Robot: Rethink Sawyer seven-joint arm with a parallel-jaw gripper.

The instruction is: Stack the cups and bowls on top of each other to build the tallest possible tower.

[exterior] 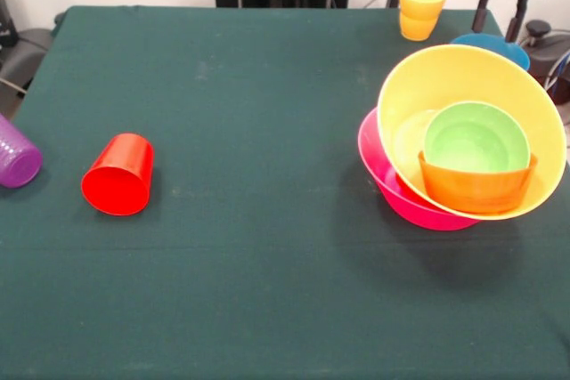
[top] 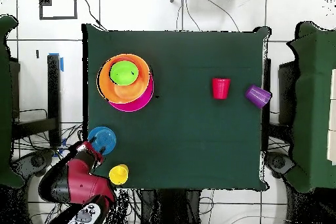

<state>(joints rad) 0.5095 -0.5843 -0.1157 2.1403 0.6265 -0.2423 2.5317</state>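
Hovering over the blue bowl [exterior: 492, 45], the end effector [exterior: 500, 13] looks empty, spread unclear; glossy, light bowl, best pinched at its rim.

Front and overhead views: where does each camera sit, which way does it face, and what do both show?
Front view: across the table, facing the robot; only the red arm's end and gripper show, top right.
Overhead view: above, looking straight down, base at bottom; arm and gripper at lower left.
Shared: the tower, red cup, blue bowl, mirrored half round.
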